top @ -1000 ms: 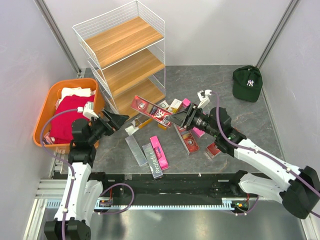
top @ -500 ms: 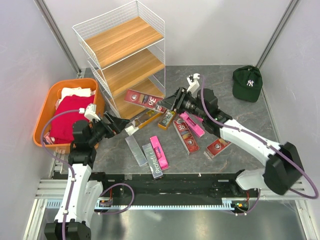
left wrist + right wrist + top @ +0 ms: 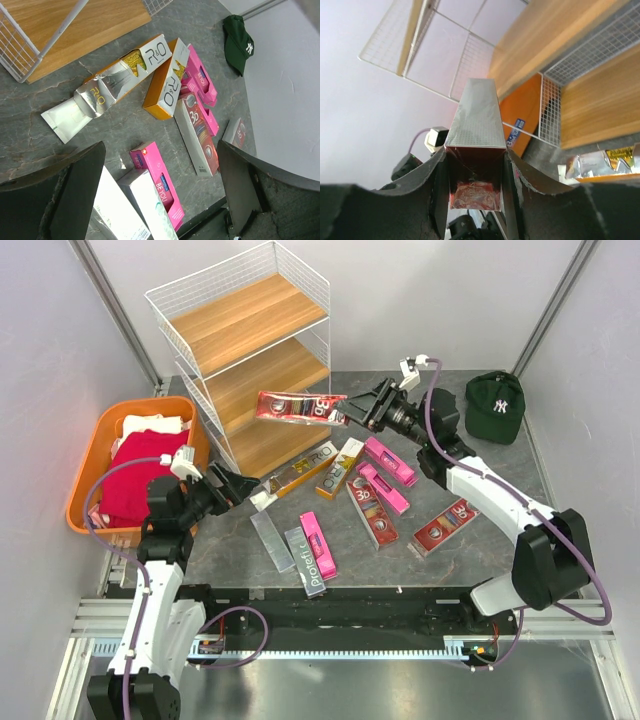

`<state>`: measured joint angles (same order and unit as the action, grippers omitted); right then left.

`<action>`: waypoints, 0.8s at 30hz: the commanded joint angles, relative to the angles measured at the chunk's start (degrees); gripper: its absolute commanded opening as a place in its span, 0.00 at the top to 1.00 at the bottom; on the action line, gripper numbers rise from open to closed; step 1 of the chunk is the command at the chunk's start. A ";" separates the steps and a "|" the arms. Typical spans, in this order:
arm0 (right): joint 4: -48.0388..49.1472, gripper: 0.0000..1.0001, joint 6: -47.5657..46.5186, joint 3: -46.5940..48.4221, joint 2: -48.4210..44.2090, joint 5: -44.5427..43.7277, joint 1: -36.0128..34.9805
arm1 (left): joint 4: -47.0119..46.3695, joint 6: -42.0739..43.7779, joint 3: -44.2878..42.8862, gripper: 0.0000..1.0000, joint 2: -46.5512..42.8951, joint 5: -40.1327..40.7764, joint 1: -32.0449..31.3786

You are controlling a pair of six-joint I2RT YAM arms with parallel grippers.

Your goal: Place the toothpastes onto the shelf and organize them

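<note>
Right gripper [image 3: 353, 412]: fingers narrowed onto one end of a dark red toothpaste box [image 3: 298, 407] — box held clear of the table [image 3: 225, 545]
Held box: roughly level, free end pointing at the shelf [image 3: 240, 320], by its right wire side near the middle board; whether it is inside the frame cannot be told
Left gripper [image 3: 238, 487]: fingers spread wide, holding nothing, near the shelf's foot
Other toothpastes: pink [image 3: 384, 489], gold-white [image 3: 305, 467] and silver [image 3: 271, 535] boxes scattered on the table before the shelf
Aside: orange basket [image 3: 140, 407] left of the shelf — dark green cap [image 3: 494, 405] far right
</note>
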<state>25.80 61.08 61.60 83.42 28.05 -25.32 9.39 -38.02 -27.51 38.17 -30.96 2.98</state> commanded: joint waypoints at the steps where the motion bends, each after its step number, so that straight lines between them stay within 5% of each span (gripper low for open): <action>1: 10.48 0.93 5.70 2.82 -0.28 2.62 2.12 | -0.95 2.43 -2.37 0.01 0.76 0.46 -0.08; 9: 21.03 0.94 10.46 4.05 7.62 -7.03 2.73 | -1.48 2.34 -2.11 0.01 1.90 0.29 -0.08; 24: 18.67 1.00 15.47 5.71 17.56 -35.51 -5.08 | -1.65 2.34 -1.94 0.01 1.47 1.60 -0.08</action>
<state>41.98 74.04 63.29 98.41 3.53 -27.66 9.32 -38.00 -27.59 40.45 -30.09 2.98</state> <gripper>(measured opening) 0.472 0.991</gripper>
